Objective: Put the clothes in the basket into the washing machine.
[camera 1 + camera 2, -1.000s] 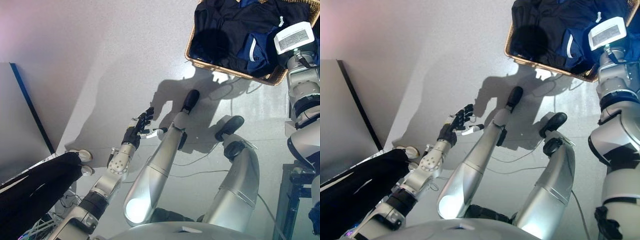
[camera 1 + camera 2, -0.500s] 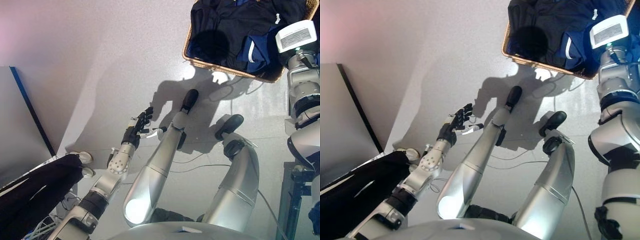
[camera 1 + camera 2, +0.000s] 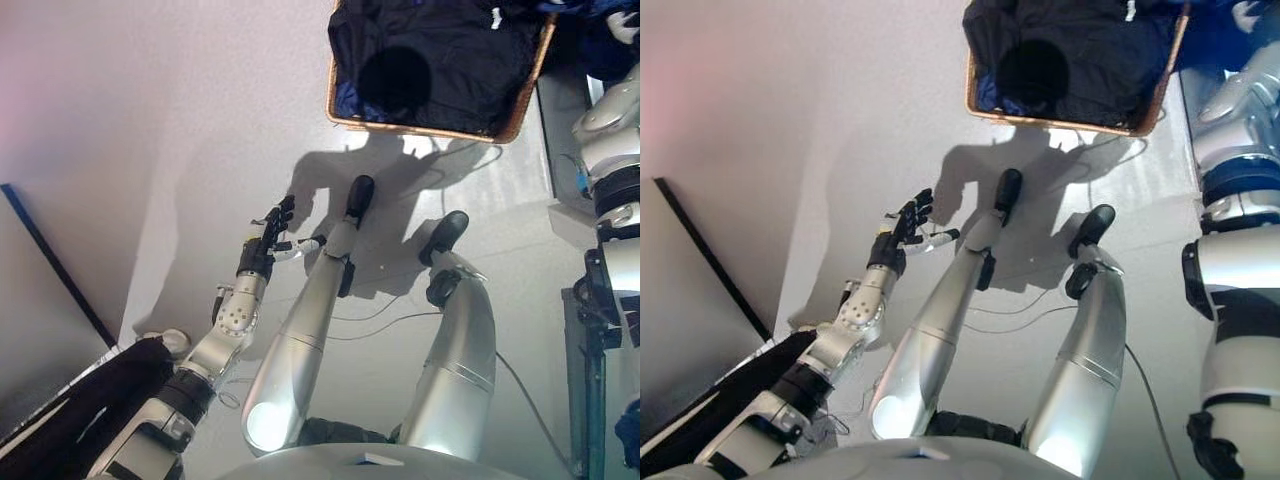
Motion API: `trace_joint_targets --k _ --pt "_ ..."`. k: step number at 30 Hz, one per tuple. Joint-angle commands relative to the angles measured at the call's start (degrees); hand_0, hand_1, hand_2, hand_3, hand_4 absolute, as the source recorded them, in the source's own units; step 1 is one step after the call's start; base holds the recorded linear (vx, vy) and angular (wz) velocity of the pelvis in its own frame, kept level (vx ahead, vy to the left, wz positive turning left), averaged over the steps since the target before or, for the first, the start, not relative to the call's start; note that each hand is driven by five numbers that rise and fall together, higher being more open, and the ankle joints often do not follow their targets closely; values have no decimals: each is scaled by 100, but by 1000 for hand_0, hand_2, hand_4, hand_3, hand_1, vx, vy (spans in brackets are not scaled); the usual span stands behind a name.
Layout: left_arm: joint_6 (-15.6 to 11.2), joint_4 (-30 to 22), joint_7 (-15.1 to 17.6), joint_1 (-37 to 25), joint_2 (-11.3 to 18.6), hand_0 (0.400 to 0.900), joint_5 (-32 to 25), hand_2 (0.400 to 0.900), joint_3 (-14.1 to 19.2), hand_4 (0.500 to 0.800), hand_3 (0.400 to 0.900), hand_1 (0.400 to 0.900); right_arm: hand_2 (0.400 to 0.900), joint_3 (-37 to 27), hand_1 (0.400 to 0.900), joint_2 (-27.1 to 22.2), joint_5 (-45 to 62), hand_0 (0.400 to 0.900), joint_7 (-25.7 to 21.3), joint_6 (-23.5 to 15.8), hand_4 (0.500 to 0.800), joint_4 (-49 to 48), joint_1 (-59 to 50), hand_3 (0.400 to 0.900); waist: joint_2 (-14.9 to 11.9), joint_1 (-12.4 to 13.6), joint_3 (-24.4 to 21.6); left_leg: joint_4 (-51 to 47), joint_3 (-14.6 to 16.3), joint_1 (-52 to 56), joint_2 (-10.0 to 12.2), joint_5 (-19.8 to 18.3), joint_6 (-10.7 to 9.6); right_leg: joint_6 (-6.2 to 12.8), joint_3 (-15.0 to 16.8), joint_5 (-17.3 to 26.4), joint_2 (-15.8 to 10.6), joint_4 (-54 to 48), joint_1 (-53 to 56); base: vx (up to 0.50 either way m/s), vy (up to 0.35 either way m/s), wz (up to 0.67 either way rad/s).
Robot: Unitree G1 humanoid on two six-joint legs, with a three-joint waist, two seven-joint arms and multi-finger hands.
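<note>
A wicker basket [image 3: 343,112] stands on the floor at the top of both views, filled with dark navy and black clothes [image 3: 450,50]. More blue cloth [image 3: 1212,40] shows just right of the basket's rim. My left hand [image 3: 264,240] hangs over bare floor well below and left of the basket, open, with nothing in it. My right arm [image 3: 1232,120] rises along the right edge to the top right corner. Its hand end is lost there among the blue cloth. No washing machine can be made out.
A person's dark trouser legs [image 3: 95,425] and light shoe [image 3: 176,342] are at the lower left, close to my left arm. A grey panel with a dark edge [image 3: 50,265] leans at the left. A dark frame [image 3: 597,340] stands at the right.
The whole picture has shifted, so the camera moved: the basket now shows further left. The left hand keeps its open pose. The right arm reaches higher toward the top right corner.
</note>
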Motion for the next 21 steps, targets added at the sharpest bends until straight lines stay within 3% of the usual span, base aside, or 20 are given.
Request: trace_joint_targets --k 1,5,11,12,13,14,15,21 --pt "-313 -232 193 230 157 900 249 900 69 800 900 900 400 493 400 -1238 -123 400 -981 6 500 -346 -816 400 130 -82 -75 233 43 290 71 -965 -254 305 128 665 145 -912 320 19 52 -28" --pt "-349 -172 157 216 229 900 283 900 51 800 900 900 400 979 400 -1655 -370 400 -1158 255 500 -164 -1385 400 145 -92 -75 145 139 442 89 -958 -271 341 219 762 197 -1118 457 14 37 -20" --pt "-391 -190 37 162 289 900 226 900 -46 800 900 900 400 1969 400 -1696 -544 400 -801 352 500 563 -2251 400 240 -50 -92 6 192 600 87 -902 -297 343 281 834 203 -1259 579 16 10 -5" --pt "-396 -198 15 162 291 900 196 900 -62 800 900 900 400 2040 400 -1686 -528 400 -736 343 500 661 -2318 400 255 -22 -150 13 135 676 84 -1057 -324 388 325 671 225 -1203 628 103 -20 6" --pt "-394 -206 -1 159 292 900 183 900 -72 800 900 900 865 2090 865 -1679 -505 865 -727 341 779 739 -2345 865 279 -19 -166 3 130 676 77 -1050 -330 387 323 669 217 -1209 628 101 -24 8" --pt "-397 -215 -6 157 288 900 168 900 -74 800 900 900 900 2083 900 -1644 -479 900 -657 318 800 816 -2327 900 298 -23 -177 -12 123 682 73 -1038 -335 383 313 679 214 -1220 641 -104 13 12" --pt "-393 -227 -10 139 275 900 164 900 -79 800 900 900 900 1964 900 -1578 -395 900 -594 265 800 860 -2257 900 322 -40 -147 -27 154 613 60 -858 -319 322 261 856 188 -1278 603 -104 11 10" --pt "-391 -231 33 102 197 900 121 900 -30 800 900 900 900 1567 900 -1274 -322 900 -548 216 800 938 -1738 900 311 -45 -139 -59 124 669 50 -843 -317 294 231 888 221 -1335 703 -19 0 2"
